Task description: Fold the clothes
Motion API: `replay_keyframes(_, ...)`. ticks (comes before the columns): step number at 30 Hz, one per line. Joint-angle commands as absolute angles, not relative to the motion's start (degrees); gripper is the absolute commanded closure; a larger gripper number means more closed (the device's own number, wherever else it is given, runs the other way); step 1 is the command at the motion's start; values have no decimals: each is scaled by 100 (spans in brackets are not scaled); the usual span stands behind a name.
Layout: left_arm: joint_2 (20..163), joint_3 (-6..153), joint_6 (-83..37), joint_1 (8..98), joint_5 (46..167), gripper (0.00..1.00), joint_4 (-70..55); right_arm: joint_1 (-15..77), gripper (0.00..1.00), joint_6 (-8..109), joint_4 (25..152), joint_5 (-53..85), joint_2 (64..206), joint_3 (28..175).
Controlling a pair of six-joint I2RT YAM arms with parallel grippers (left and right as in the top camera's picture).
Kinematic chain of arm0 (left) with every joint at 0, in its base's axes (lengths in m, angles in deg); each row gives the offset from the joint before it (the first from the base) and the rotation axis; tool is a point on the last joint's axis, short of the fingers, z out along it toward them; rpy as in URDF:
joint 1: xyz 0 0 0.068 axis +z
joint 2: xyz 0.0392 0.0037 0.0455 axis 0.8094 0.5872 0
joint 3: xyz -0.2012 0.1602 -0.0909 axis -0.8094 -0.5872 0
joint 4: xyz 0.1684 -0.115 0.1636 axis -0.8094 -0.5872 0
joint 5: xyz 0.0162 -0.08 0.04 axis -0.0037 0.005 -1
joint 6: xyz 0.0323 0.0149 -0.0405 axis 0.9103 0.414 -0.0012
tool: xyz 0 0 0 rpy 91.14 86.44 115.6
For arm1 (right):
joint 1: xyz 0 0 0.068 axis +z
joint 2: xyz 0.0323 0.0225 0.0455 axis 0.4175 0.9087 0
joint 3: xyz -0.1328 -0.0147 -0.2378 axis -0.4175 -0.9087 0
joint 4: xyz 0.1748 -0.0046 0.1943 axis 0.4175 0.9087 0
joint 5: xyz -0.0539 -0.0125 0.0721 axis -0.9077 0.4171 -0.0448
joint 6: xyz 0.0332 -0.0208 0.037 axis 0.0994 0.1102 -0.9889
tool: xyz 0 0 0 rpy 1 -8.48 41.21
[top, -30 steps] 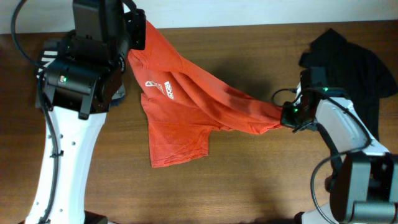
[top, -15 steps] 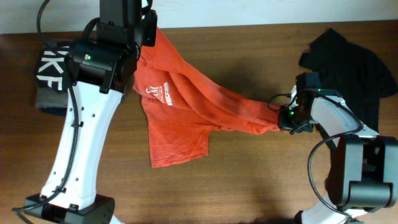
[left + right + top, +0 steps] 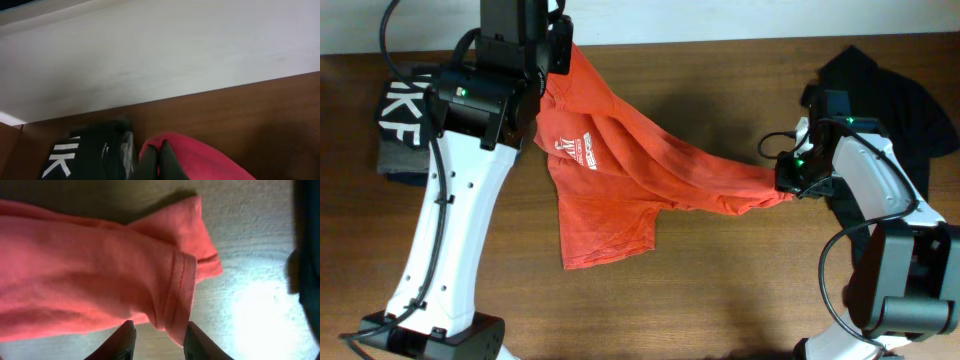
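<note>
a: how did the jaws stand?

b: from overhead, the left gripper (image 3: 553, 52) was clenched on the top edge of the shirt (image 3: 620, 190), at the far side of the table (image 3: 720, 290). the right gripper (image 3: 788, 186) sat at the cloth's right tip, but i could not tell its jaws from up there.

a: and where was the shirt?

b: it was stretched in a ridge between the two arms, with its lower part flat on the wood and the print (image 3: 578, 148) facing up. i took the pull to be for spreading it out before any fold. a folded black top (image 3: 395, 110) lay to the left and a loose black heap (image 3: 890, 90) to the right, both apart from the shirt.

a: what about the left wrist?

b: the fingers (image 3: 167, 159) were pressed together with red cloth bunched round them, so the grip was firm. the black top lay just beside them.

a: and the right wrist?

b: the jaws stood apart. a sleeve hem (image 3: 175, 295) hung down between the tips, and neither pad pinched it. the sleeve lay on the wood, with the dark heap at the frame's right edge.

a: so what was the reason?

b: i judged the right side was letting the sleeve lie while the left kept the shirt taut. no fold was made yet.
</note>
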State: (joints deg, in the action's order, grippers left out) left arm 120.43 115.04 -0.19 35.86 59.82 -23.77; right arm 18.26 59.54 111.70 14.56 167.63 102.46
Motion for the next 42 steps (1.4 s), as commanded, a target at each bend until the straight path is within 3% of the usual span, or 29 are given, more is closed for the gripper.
replay_keyframes(1, 11979, 11536, 53, 3621, 5960, 99, -2381, 1785, 63, 5958, 11358, 1548, 16755, 10350)
replay_keyframes(7, 11979, 11536, 53, 3621, 5960, 99, -2421, 1791, 63, 5956, 11373, 1620, 16755, 10084)
replay_keyframes(18, 11979, 11536, 51, 3621, 5962, 99, -2423, 1789, 65, 5956, 10158, 1889, 16757, 9391)
replay_keyframes(20, 11979, 11536, 53, 3621, 5962, 99, -2423, 1789, 70, 5954, 9977, 1889, 16757, 9363)
replay_keyframes(25, 11979, 11536, 53, 3621, 5962, 99, -2427, 1789, 96, 5934, 9697, 1887, 16757, 9347)
replay_keyframes(30, 11979, 11536, 53, 3621, 5962, 99, -2434, 1785, 96, 5936, 9682, 1887, 16750, 9360)
replay_keyframes(37, 11979, 11536, 53, 3621, 5960, 99, -2418, 1785, 96, 5939, 10182, 1887, 16549, 9830)
replay_keyframes(42, 11973, 11538, 53, 3621, 5960, 99, -2375, 1785, 96, 5939, 11474, 1498, 16097, 11231)
